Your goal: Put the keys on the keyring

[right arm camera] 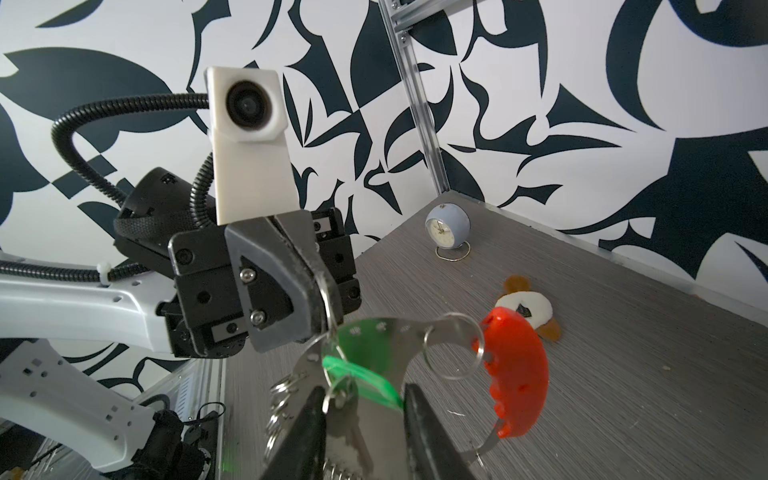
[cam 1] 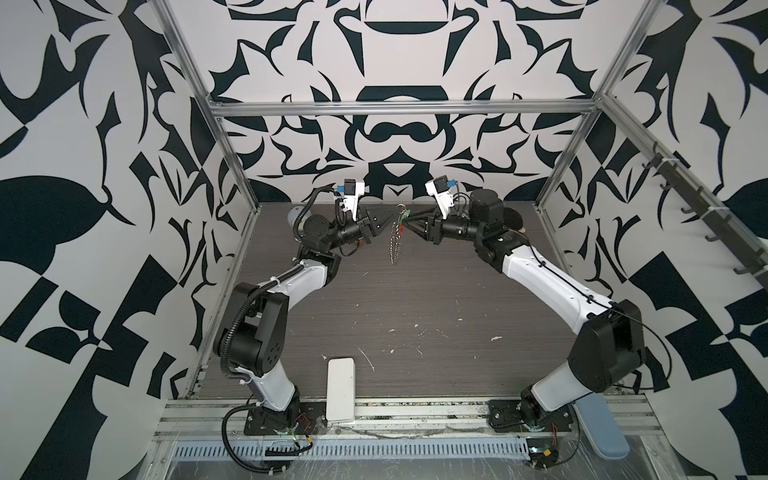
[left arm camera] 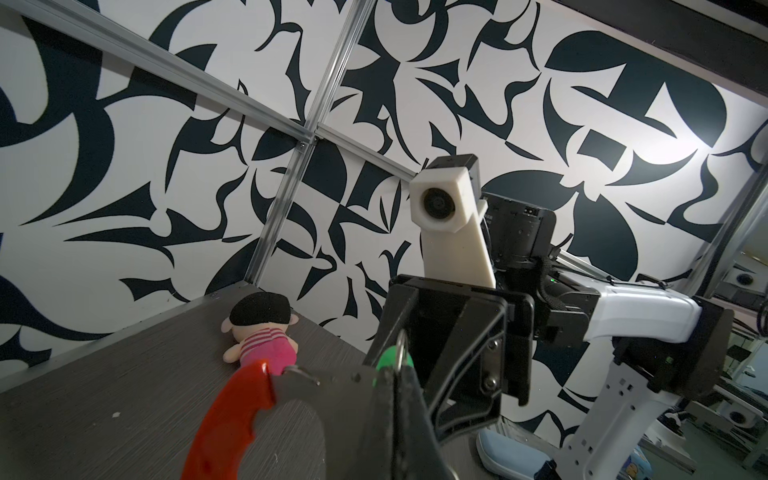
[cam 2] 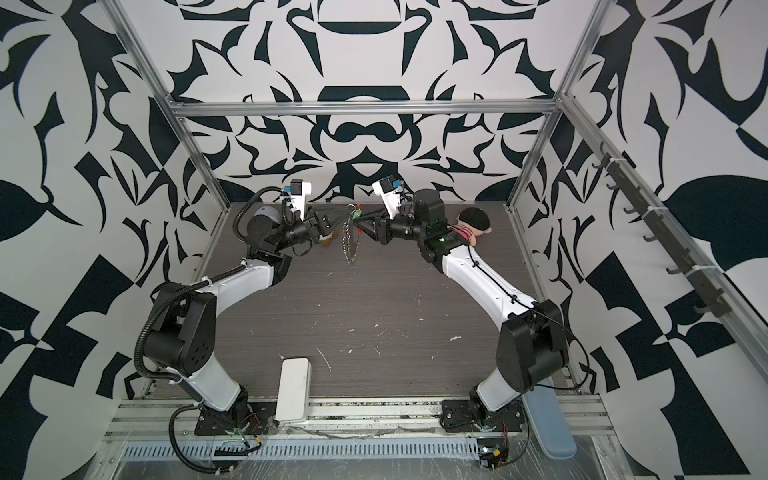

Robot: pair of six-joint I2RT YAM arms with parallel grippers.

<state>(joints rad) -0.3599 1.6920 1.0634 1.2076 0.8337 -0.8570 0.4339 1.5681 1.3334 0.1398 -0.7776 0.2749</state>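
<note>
Above the far table (cam 1: 415,311), the left gripper (cam 1: 390,223) clenches the hanging keyring (cam 1: 394,249), and only the right wrist view shows the right gripper (right arm camera: 363,392) flanking the green key (right arm camera: 359,376), grip unclear.

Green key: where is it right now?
The green key is in mid-air at back centre, between the fingers of the right gripper, close to the tip of the left gripper and the red bar of the keyring.
</note>
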